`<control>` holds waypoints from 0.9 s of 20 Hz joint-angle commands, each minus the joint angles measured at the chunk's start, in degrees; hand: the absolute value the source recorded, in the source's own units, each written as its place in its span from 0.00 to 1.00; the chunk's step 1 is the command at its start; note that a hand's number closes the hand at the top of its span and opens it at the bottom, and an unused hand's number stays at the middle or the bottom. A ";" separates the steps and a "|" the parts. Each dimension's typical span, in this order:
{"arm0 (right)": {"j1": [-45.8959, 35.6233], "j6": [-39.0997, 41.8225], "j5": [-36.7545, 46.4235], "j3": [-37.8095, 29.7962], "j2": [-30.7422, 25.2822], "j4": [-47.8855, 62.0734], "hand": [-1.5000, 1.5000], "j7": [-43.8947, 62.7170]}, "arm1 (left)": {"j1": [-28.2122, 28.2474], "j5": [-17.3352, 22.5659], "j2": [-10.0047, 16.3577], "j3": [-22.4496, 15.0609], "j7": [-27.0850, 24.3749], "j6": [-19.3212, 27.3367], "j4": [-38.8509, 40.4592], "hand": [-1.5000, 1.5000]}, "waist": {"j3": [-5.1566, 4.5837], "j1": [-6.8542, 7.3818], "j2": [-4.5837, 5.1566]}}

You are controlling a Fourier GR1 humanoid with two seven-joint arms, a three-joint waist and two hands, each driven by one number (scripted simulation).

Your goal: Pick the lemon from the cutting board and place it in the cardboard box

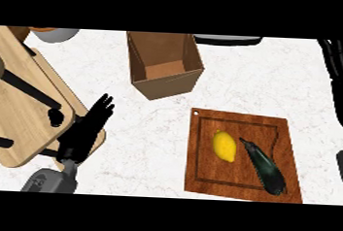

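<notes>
A yellow lemon (224, 145) lies on the left half of a brown wooden cutting board (206, 179) at the lower right of the counter. Behind the board, up and to the left, stands the open cardboard box (165, 84), nothing showing inside. My left hand (86, 130) rests open at the lower left with its fingers up, well to the left of the board. Along the right edge my right hand (342, 81) shows black, fingers straight and pointing away, to the right of the board and apart from the lemon.
A dark eggplant (264, 167) lies on the board just right of the lemon, almost touching it. A light wooden piece with black bars (24, 101) fills the left side. A grey bowl (57, 34) and a dark dish (228, 40) sit at the far edge.
</notes>
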 commanded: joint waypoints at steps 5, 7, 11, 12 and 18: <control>4.78 15.15 -3.74 11.81 1.08 7.51 0.00 2.02 | 0.11 -13.53 12.78 3.38 -10.21 6.08 1.10 0.50 | -0.67 5.31 0.15; -3.25 17.27 12.03 13.01 -11.68 -0.49 0.00 -2.89 | 2.33 -12.06 7.76 -1.30 -12.75 4.10 1.19 0.50 | -2.31 6.72 -2.99; 6.05 21.11 14.83 19.93 -10.40 7.89 0.00 -7.48 | 1.00 -16.43 13.34 1.84 -12.03 8.83 2.32 0.50 | -0.72 5.29 0.47; 7.31 21.25 10.69 18.95 -7.41 9.72 0.00 -9.50 | 1.18 -16.83 13.53 1.81 -12.02 9.70 2.28 0.50 | -0.58 4.88 0.66; 6.41 28.14 9.20 17.69 -8.49 14.75 0.00 -22.94 | -0.23 -16.69 14.52 1.62 -9.06 10.85 1.87 0.50 | -0.77 4.81 0.01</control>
